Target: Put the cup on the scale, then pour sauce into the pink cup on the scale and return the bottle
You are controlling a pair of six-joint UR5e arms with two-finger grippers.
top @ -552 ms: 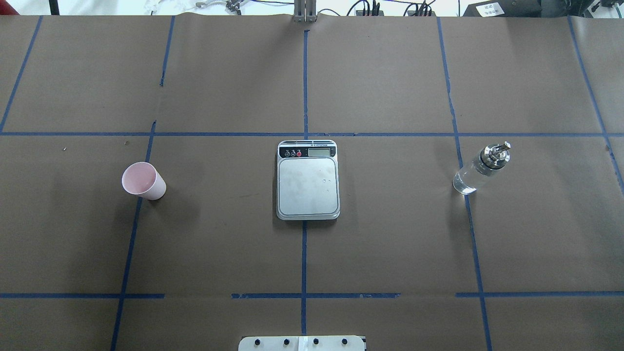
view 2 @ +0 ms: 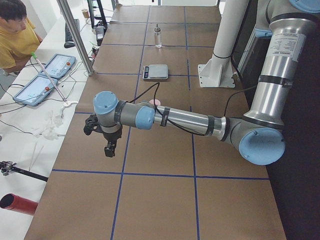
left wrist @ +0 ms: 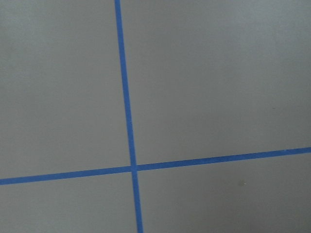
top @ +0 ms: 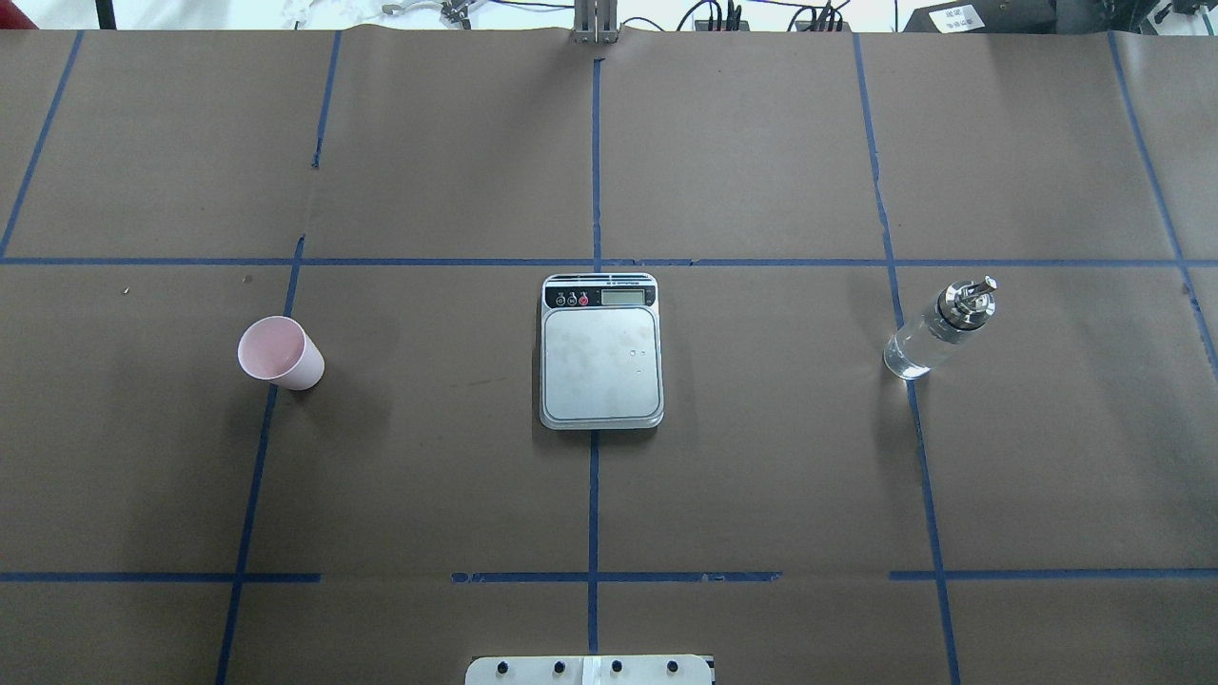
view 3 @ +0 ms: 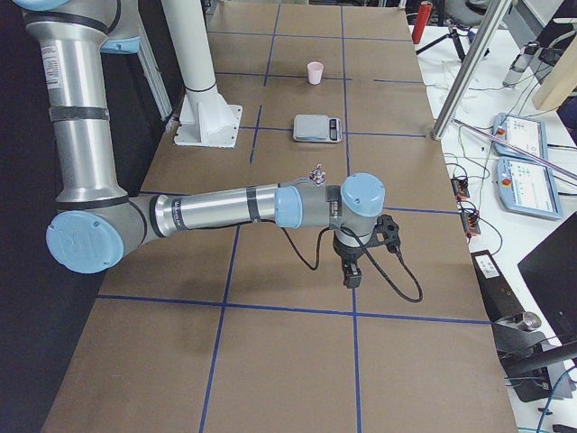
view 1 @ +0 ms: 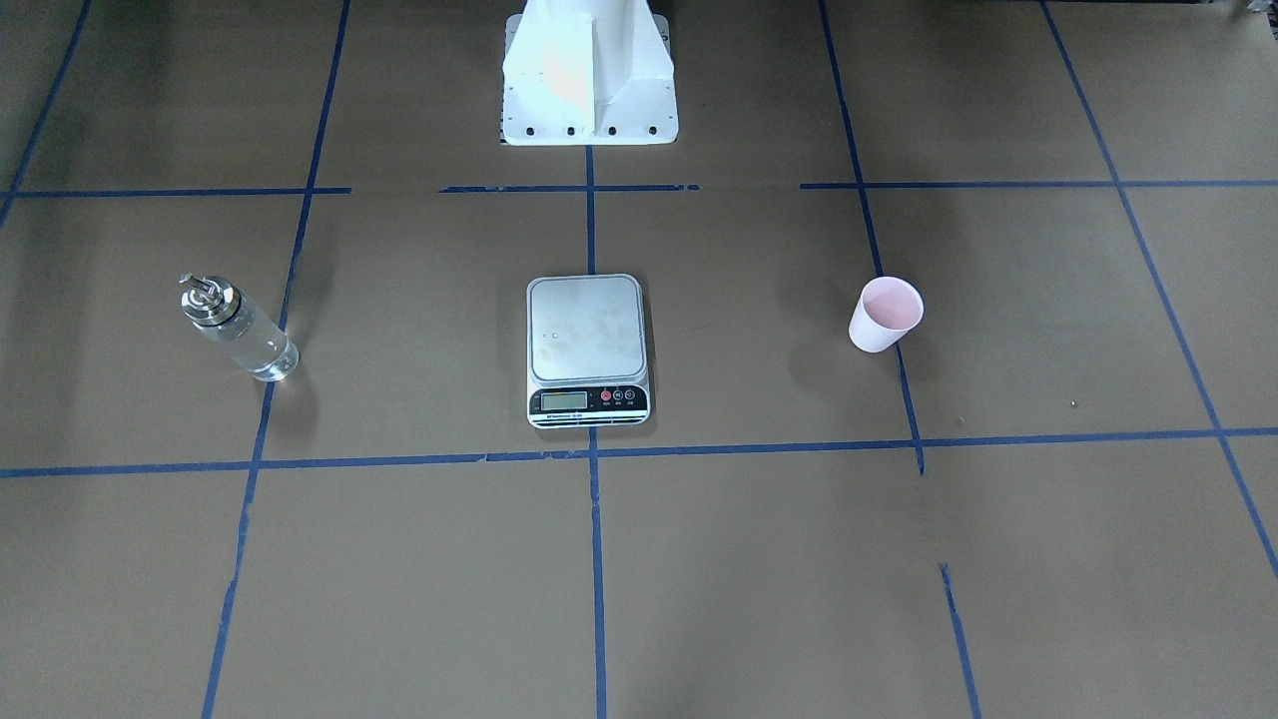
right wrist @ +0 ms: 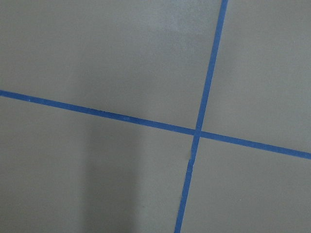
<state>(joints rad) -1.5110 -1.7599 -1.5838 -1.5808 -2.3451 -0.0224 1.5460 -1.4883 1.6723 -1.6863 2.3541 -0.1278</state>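
Two grippers hang above the brown table (top: 761, 476), and both show only in the side views, so I cannot tell how far either claw is open. The left gripper (view 2: 109, 149) points down near the table's left end, well apart from the cup (top: 279, 353). The right gripper (view 3: 350, 276) points down near the right end, well apart from the bottle (top: 937, 330). The pink cup stands upright toward the left end, mouth up, on a blue tape line. The scale (top: 601, 352) lies flat at the middle of the tabletop, its display strip toward the operators' edge and its steel platform bare. The bottle stands toward the right end, with clear sauce (top: 907, 354) in its glass.
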